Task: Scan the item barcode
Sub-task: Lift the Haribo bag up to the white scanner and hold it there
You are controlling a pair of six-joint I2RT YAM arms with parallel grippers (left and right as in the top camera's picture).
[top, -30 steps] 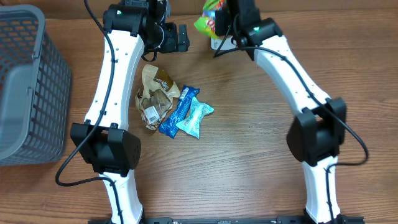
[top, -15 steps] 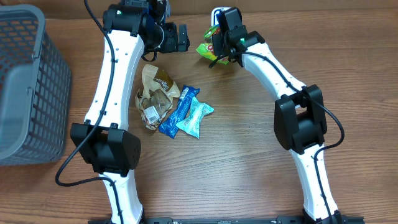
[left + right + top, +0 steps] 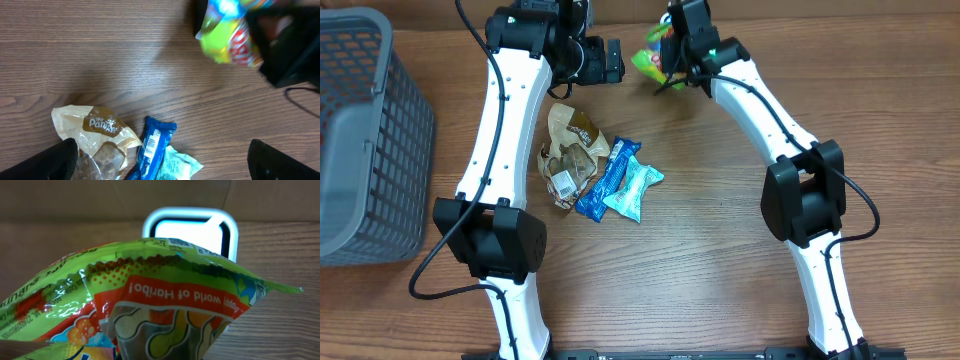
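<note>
Movement since half a second ago: the right pincer [image 3: 672,52], pinching the glossy green gummy-sweet bag [image 3: 125,295], has carried it back toward the top centre of the overhead frame. The bag now overlaps the white-rimmed, glowing scanner window [image 3: 189,229], so the scan looks imminent. Just left of it, the left pincer [image 3: 608,62] hangs spread and empty.

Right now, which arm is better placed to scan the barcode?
Right. The right end effector is shut on the green Haribo bag, held just in front of the lit scanner. The left end effector is open and empty, holding nothing to scan.
</note>
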